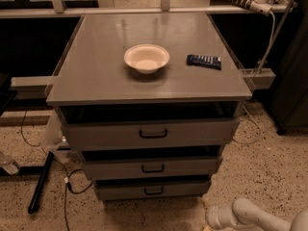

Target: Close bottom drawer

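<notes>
The bottom drawer [153, 189] is the lowest and narrowest of three grey drawers in a grey metal cabinet, and it has a small black loop handle [154, 191]. It stands pulled out a little, with a dark gap above its front. My gripper [211, 219] is at the end of the white arm [250, 215], low at the bottom right. It is just right of and below the drawer's right corner, near the floor and apart from the drawer.
The middle drawer [153, 168] and the tall top drawer [153, 134] also stand slightly open. A white bowl [147, 58] and a dark snack bar lie on the cabinet top. Cables and a black bar [41, 182] lie on the speckled floor at the left.
</notes>
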Action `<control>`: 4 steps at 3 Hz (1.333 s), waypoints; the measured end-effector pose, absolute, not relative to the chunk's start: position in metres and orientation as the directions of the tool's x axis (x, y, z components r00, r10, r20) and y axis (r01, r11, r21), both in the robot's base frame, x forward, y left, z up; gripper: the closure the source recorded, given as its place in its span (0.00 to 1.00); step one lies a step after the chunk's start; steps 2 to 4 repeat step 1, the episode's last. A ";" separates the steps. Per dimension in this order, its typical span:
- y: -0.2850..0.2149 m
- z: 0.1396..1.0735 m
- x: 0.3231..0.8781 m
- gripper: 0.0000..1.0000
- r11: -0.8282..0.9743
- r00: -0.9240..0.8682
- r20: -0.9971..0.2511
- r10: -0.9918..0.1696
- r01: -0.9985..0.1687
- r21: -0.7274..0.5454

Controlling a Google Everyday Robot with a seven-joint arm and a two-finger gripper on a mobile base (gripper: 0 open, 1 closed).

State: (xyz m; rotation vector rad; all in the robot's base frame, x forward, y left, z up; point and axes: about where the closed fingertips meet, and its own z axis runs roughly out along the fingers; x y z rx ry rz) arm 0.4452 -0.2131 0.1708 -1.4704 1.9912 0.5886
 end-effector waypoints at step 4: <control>-0.213 0.171 0.445 0.00 0.292 -0.217 -0.684 -0.696 -0.956 0.006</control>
